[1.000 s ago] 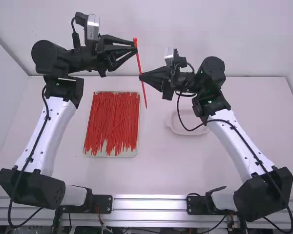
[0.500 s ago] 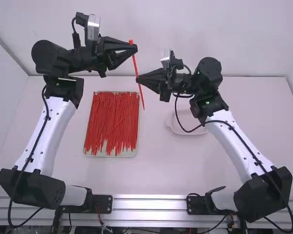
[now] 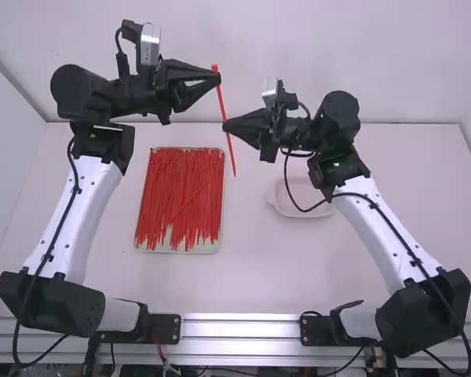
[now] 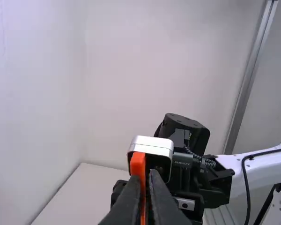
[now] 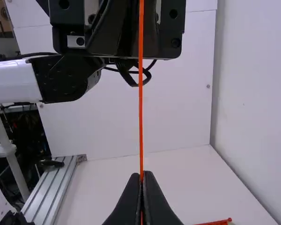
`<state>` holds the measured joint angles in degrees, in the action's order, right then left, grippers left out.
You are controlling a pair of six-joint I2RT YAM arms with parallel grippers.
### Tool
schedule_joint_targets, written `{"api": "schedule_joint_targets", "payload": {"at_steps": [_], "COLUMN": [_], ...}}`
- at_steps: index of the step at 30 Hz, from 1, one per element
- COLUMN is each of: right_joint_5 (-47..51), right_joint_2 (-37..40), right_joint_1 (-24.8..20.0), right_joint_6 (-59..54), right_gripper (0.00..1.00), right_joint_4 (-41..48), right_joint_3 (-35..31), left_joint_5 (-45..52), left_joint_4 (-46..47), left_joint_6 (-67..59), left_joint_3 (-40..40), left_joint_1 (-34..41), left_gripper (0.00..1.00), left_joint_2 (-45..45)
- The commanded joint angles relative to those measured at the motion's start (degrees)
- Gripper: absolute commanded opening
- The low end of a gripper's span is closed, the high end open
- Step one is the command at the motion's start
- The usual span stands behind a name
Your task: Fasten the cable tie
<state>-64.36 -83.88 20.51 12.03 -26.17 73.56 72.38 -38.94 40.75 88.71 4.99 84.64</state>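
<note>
While left pincer (image 3: 217,75) clamps its top end and right pincer (image 3: 225,124) pinches mid-strap, cable tie (image 3: 221,98) hangs near upright above tray's (image 3: 179,250) far corner. Tail free, probably for looping back.

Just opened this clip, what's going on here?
Both arms hold one red cable tie roughly upright in the air above the table. The left claw is shut on its top end, the right claw on the strap lower down. The tie is straight, not yet looped. A tray of more red ties lies below.
</note>
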Motion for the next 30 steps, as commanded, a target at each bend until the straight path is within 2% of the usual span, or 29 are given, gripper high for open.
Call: {"api": "schedule_joint_targets", "payload": {"at_steps": [1, 8, 9, 11, 12, 13, 20, 23, 30], "right_joint_5": [-0.1, -0.1, -0.1, -0.1, -0.1, -0.1, -0.6, -6.0, -24.0], "right_joint_2": [-0.1, -0.1, -0.1, -0.1, -0.1, -0.1, -0.1, -0.1, -0.1], "right_joint_1": [0.1, 0.0, 0.2, 0.1, 0.0, -0.2, -2.7, -4.2, -4.5], "right_joint_6": [0.1, 0.1, 0.1, 0.1, 0.1, 0.1, 1.1, 0.6, -16.6], "right_gripper": [0.00, 0.02, 0.12, 0.47, 0.52, 0.98, 0.99, 0.99, 0.99], "right_joint_4": [-0.2, -0.2, -0.2, 0.1, 0.3, 0.8, 6.6, 7.5, 7.4], "right_joint_3": [1.4, 1.4, 1.4, 1.4, 1.4, 1.4, 1.4, 1.4, 1.2], "left_joint_5": [0.4, 0.3, 0.2, 0.2, 0.1, -0.2, -0.5, -1.2, -1.5], "left_joint_4": [-0.6, -0.1, 0.6, 3.6, 4.4, 6.1, 11.1, 13.9, 26.9], "left_joint_6": [-0.1, -0.3, -0.6, -3.4, -4.0, -4.9, -8.1, -9.1, -18.7], "left_joint_3": [1.7, 1.6, 1.6, 1.5, 1.5, 1.5, 1.6, 1.6, 1.5], "left_joint_1": [0.1, -0.2, -0.1, -0.1, -0.1, -0.2, -0.2, -0.3, -0.4], "left_gripper": [0.02, 0.02, 0.02, 0.02, 0.02, 0.02, 0.02, 0.02, 0.02], "left_joint_2": [-0.1, -0.1, -0.1, -0.1, -0.1, -0.1, -0.1, -0.1, -0.1]}}
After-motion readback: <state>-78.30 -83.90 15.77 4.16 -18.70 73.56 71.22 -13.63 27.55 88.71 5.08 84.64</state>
